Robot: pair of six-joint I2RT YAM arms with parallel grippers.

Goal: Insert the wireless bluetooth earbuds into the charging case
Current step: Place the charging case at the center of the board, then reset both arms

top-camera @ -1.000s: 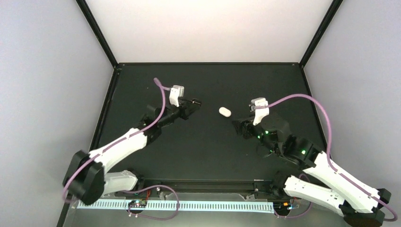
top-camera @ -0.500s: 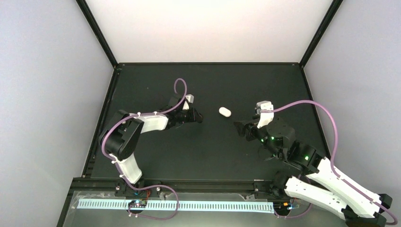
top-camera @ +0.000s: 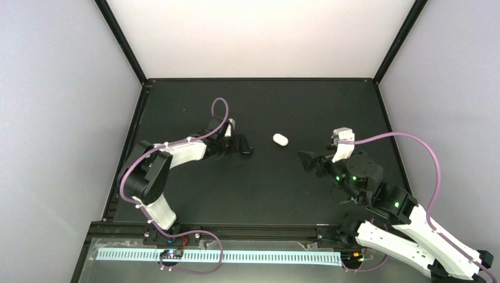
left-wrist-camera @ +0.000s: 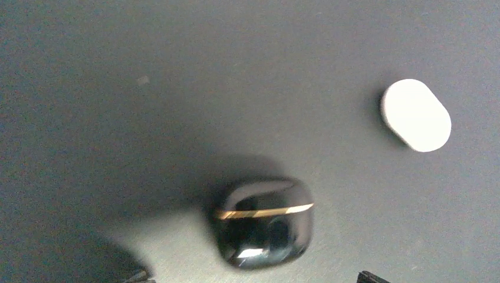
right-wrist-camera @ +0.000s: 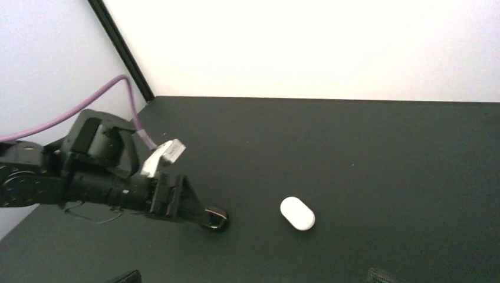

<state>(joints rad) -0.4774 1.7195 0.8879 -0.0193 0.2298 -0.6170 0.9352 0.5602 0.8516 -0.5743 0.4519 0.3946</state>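
Jaws: left gripper spread, black case lying loose between them; right gripper spread, empty. Between arms, white pill-shaped object. No earbuds seen; judged next: case to be opened.

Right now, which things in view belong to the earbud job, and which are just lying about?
Job:
- black charging case, closed
- earbuds: none visible

Lying about:
- white pill-shaped object
- tiny pale speck
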